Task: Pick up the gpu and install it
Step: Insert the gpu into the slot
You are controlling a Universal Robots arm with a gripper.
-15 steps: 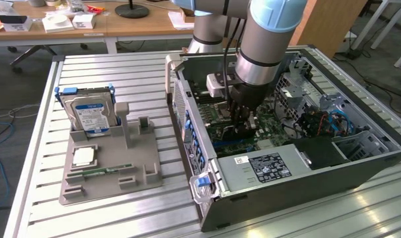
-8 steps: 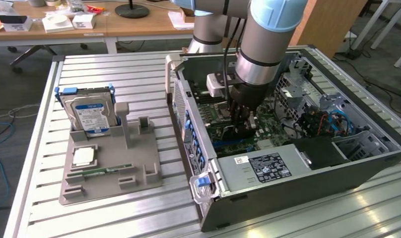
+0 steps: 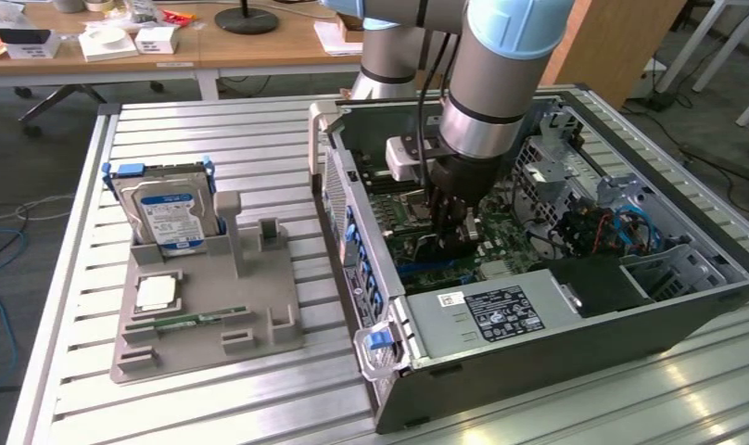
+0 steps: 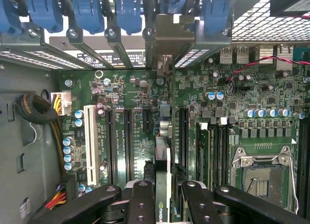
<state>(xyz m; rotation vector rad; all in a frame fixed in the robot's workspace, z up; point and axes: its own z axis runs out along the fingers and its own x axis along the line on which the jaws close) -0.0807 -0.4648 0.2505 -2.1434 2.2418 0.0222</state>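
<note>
Looking into the open computer case (image 3: 597, 357), we see the gripper (image 3: 455, 243) low over the motherboard (image 3: 406, 222), just beside the power supply (image 3: 492, 313). In the wrist view its two black fingers (image 4: 141, 202) are drawn in close on the gpu (image 4: 163, 170). The card stands on edge between them, running along the black expansion slots (image 4: 128, 141) toward the row of blue bracket clips (image 4: 87, 13). We cannot tell whether its edge is seated in a slot. The empty CPU socket (image 4: 261, 178) lies off to one side. Well apart, on the exterior view's left, a grey holder (image 3: 270, 324) carries a hard drive (image 3: 167, 215) upright and a memory stick (image 3: 189, 321) standing on its long edge.
</note>
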